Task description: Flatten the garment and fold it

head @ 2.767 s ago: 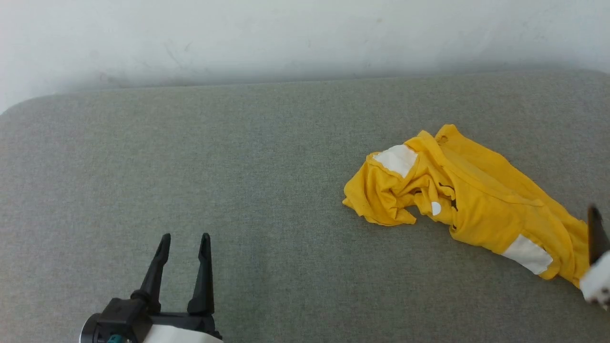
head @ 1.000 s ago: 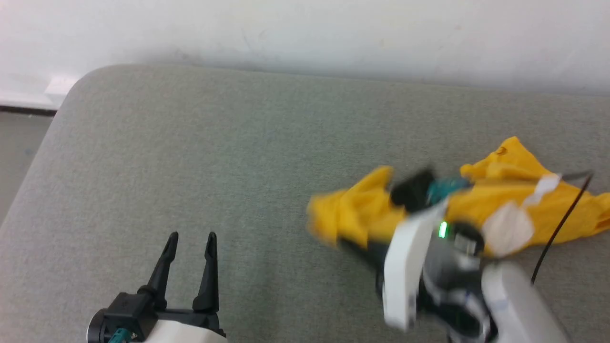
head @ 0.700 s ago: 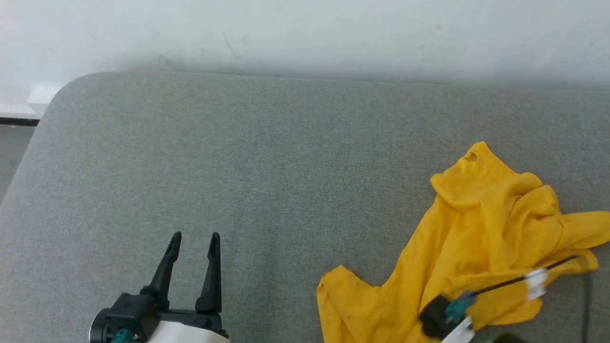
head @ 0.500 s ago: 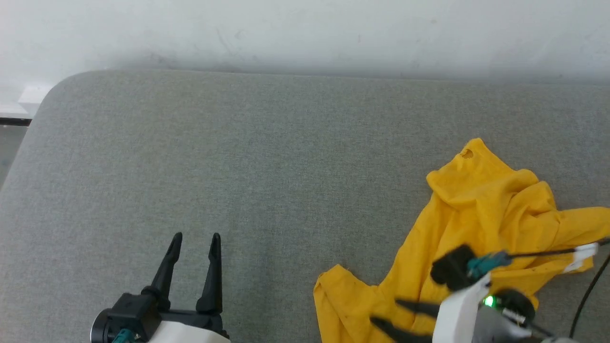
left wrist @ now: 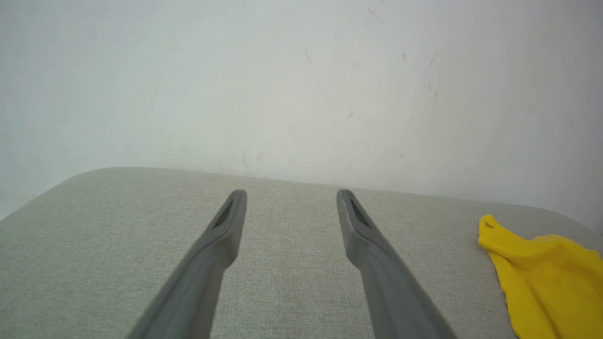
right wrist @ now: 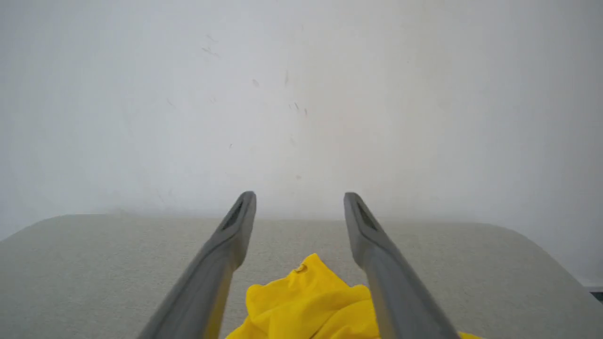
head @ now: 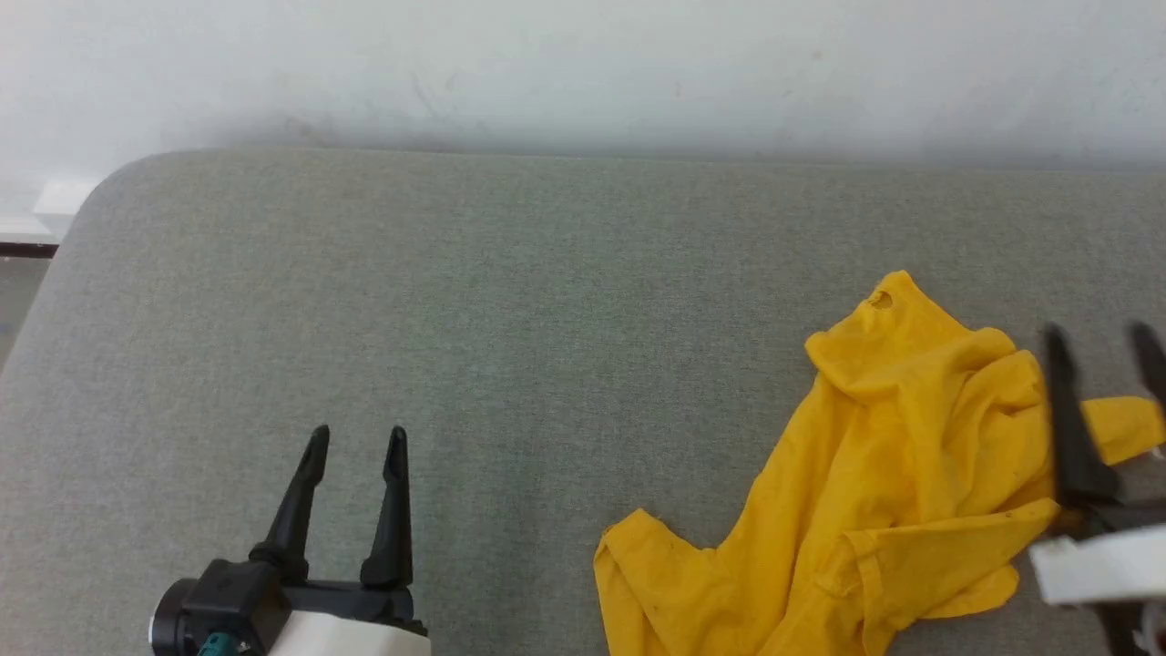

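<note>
The garment point(head: 874, 483), a yellow T-shirt, lies crumpled on the right half of the grey cushion point(head: 474, 301), plain side up, with a small hole near its far tip. Its lower part runs past the head view's bottom edge. My right gripper point(head: 1102, 339) stands open at the far right, over the garment's right edge, with nothing between its fingers. In the right wrist view the garment point(right wrist: 306, 301) sits below the open right gripper point(right wrist: 299, 200). My left gripper point(head: 355, 442) is open at the lower left, well clear of the cloth. The left wrist view has the garment point(left wrist: 541, 278) at the right edge and the open left gripper point(left wrist: 291, 197).
A pale wall point(head: 583, 64) runs along the cushion's far edge. The cushion's rounded left corner point(head: 100, 191) drops to the floor point(head: 18, 282) at the far left. Bare grey cushion stretches between my left gripper and the garment.
My right gripper was open over the garment, which lay spread on the cushion's right half. The right arm then swung to the far right with fingers open. The left gripper stayed put.
</note>
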